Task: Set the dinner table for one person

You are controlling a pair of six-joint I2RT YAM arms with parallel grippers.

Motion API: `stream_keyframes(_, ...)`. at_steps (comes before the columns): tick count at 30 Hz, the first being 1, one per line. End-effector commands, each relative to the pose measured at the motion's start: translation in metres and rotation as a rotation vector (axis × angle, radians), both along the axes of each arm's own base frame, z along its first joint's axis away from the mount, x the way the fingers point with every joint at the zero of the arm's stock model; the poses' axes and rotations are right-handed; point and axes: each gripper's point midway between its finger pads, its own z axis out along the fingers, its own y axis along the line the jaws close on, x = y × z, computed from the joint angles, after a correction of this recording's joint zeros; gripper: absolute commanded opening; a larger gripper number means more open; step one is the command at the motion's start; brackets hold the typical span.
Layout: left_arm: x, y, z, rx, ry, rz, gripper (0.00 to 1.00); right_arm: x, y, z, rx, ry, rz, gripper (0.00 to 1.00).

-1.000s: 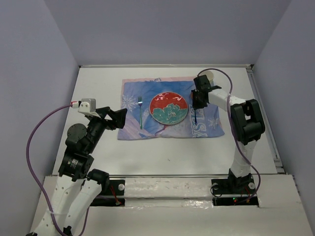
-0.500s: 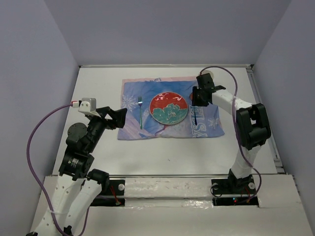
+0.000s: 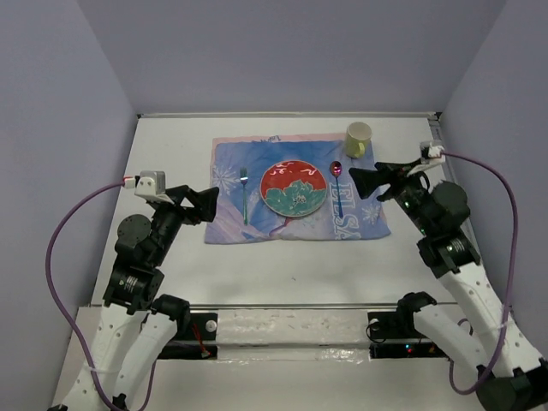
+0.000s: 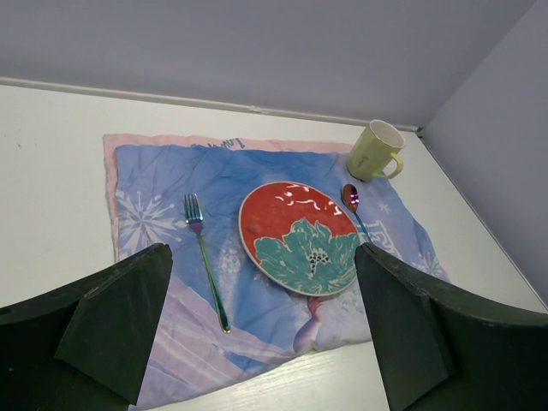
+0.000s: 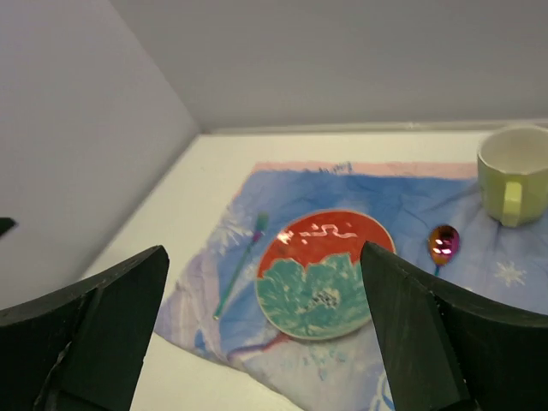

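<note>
The dinner table [image 3: 300, 265] is a white top with a blue snowflake mat [image 3: 231, 171] on it. A red and teal plate [image 3: 294, 188] lies at the mat's middle, with a fork [image 3: 245, 195] to its left and a shiny purple spoon [image 3: 340, 184] to its right. A yellow-green mug [image 3: 358, 139] stands upright at the mat's far right corner. My left gripper [image 3: 208, 205] hovers open over the mat's left edge, holding nothing. My right gripper [image 3: 366, 184] hangs open just right of the spoon, also with nothing in it. The right wrist view shows the plate [image 5: 325, 272], spoon [image 5: 443, 244] and mug [image 5: 514, 175] ahead.
Grey walls close in the table on the left, far and right sides. A raised rail [image 3: 462, 214] runs along the right edge. Bare white tabletop [image 4: 51, 171] lies left of the mat and between the mat and the arm bases.
My right gripper has opened, leaving the spoon lying on the mat, and the arm has drawn back to the right and toward its base. The mug is uncovered. The left arm held still.
</note>
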Motion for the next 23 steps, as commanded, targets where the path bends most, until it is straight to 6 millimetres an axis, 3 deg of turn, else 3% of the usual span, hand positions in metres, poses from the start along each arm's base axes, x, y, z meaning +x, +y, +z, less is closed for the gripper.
stream_keyframes(1, -0.005, 0.0, 0.024, -0.018, -0.114, -0.013, 0.99, -0.052, -0.006, 0.02, 0.138, -0.16, 0.054, 1.0)
stream_keyframes(3, -0.011, -0.003, 0.036, -0.04, -0.156, -0.037, 0.99, -0.061, -0.012, 0.015, 0.144, -0.178, 0.035, 1.0)
stream_keyframes(6, -0.019, 0.002, 0.056, -0.063, -0.207, -0.022, 0.99, -0.082, -0.027, 0.029, 0.132, -0.236, -0.007, 1.0)
stream_keyframes(8, -0.029, 0.003, 0.08, -0.045, -0.264, -0.036, 0.99, -0.096, -0.047, 0.041, 0.132, -0.251, -0.093, 1.0)
stream_keyframes(9, -0.039, 0.006, 0.105, -0.053, -0.311, -0.039, 0.99, -0.102, -0.053, 0.042, 0.121, -0.248, -0.113, 1.0)
stream_keyframes(12, -0.057, 0.008, 0.137, -0.059, -0.382, -0.056, 0.99, -0.131, -0.073, 0.068, 0.152, -0.347, -0.171, 1.0)
stream_keyframes(14, -0.067, 0.008, 0.147, -0.077, -0.413, -0.074, 0.99, -0.143, -0.088, 0.074, 0.177, -0.384, -0.23, 1.0)
stream_keyframes(17, -0.069, 0.006, 0.143, -0.1, -0.406, -0.087, 0.99, -0.148, -0.093, 0.069, 0.169, -0.386, -0.247, 1.0)
stream_keyframes(23, -0.062, 0.004, 0.121, -0.069, -0.333, -0.082, 0.99, -0.138, -0.084, 0.05, 0.131, -0.31, -0.218, 1.0)
